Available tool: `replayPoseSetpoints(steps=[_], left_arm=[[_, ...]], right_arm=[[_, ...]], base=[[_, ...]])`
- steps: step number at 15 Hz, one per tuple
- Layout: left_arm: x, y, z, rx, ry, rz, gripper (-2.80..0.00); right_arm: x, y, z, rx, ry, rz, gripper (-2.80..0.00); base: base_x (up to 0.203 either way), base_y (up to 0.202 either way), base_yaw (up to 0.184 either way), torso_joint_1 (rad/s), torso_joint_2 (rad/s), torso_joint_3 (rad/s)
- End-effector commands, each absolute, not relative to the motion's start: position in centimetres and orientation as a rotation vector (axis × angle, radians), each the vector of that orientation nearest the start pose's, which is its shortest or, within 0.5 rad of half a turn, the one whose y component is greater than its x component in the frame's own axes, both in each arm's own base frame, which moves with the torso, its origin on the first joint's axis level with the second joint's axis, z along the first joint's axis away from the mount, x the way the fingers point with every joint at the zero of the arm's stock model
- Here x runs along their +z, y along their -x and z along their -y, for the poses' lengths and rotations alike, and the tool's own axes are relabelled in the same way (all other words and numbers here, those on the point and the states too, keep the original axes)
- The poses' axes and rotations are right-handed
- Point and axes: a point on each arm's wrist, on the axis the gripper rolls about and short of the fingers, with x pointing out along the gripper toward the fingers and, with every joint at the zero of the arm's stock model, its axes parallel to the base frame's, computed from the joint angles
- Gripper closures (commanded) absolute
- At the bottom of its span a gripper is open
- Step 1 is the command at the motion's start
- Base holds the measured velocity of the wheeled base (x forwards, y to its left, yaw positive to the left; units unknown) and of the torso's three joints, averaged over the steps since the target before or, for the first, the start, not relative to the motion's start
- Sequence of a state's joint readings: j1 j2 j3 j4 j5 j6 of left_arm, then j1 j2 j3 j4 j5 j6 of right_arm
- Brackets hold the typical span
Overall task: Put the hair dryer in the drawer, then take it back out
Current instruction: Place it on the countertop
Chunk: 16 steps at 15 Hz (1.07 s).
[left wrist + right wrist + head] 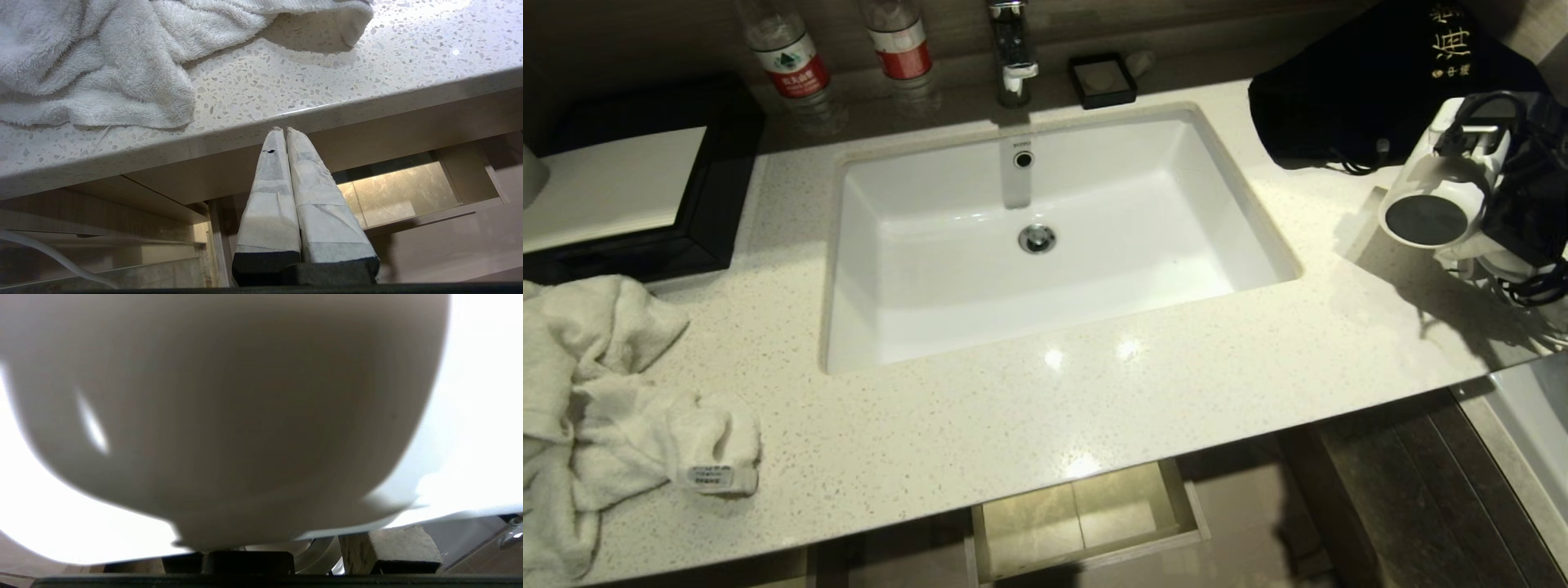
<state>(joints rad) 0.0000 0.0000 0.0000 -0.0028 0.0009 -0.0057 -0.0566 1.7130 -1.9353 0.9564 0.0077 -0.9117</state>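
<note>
Over the bench's [1176,384] right end, right tool [1499,175] is clamped on the hair dryer [1433,204]; next it swings down to the open drawer [1086,514], I'd guess.

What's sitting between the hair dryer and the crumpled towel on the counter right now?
In the head view, the sink lies between the hair dryer and the towel; otherwise only bare countertop.

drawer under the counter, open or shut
Open. The drawer is pulled out below the countertop front edge, its pale bottom panel showing with nothing on the visible part. The left wrist view shows it out too.
</note>
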Motion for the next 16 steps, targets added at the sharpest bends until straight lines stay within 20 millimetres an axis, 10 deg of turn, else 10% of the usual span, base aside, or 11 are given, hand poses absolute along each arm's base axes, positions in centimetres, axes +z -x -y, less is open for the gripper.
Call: replayPoseSetpoints(steps=[1,16], left_arm=[[7.6,2.3,0.0,0.002,0.006,0.003,0.0],[7.6,2.3,0.0,0.002,0.006,0.002,0.0]], right_arm=[[34.0,-27.2,1.2,0.302,0.84,-0.703,0.0],[33.3,-28.6,-1.0,0.215,0.684,-0.721,0.0]], base=[[0.0,0.0,0.0,0.0,0.0,0.0],[0.0,0.0,0.0,0.0,0.0,0.0]])
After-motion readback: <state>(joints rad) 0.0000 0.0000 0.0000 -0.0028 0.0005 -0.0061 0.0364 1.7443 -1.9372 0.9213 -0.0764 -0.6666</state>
